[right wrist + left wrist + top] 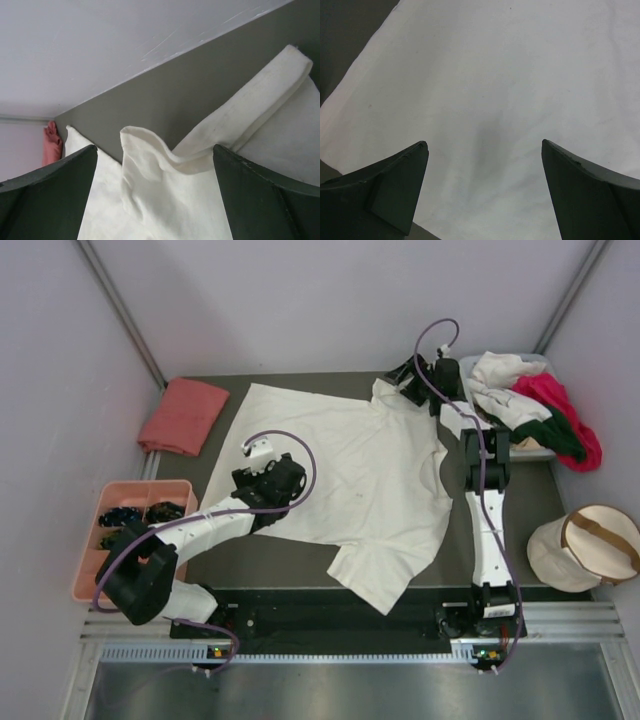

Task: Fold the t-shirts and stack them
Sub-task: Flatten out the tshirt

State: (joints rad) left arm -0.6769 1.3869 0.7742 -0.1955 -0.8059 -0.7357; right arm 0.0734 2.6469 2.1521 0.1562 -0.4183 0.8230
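Grey worktop (pixel 285 562) carries one large cream t-shirt (pixel 350 480), spread flat across the middle, collar toward the right, one sleeve slanting to the near edge. It is laid open, presumably for folding, with no fold yet made. Far right, a heap of unfolded t-shirts (pixel 530 410), white, magenta and dark green, waits. Beige pouch (pixel 585 545) sits near right. Salmon-pink t-shirt (pixel 183 415) lies folded far left, likely the stack's start. Pink tray (pixel 88 580) at left edge. Right tool (pixel 155 147) spread wide at the collar end, a raised cloth ridge between its fingers, nothing clamped. Left tool (pixel 485 145) equally wide, over the shirt's left flank, holding nothing.
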